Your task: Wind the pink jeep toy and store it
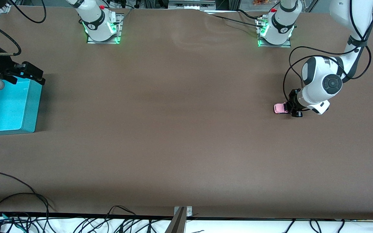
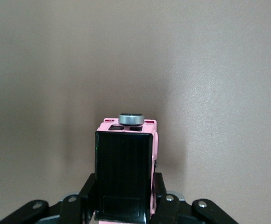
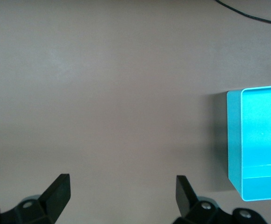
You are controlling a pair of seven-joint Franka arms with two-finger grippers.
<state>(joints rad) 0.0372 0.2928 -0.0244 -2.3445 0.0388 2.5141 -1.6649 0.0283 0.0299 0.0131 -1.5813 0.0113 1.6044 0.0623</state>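
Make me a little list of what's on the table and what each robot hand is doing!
toy: pink jeep toy, on the table at the left arm's end
left gripper: shut on the jeep's sides
right gripper: open, waiting by the box, holding nothing
box: turquoise box at the right arm's end

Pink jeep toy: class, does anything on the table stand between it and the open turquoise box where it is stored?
Nothing visible does. The small pink jeep toy, clamped in the left pincer, sits toward the left arm's end; only bare brown tabletop stretches to the open turquoise box.
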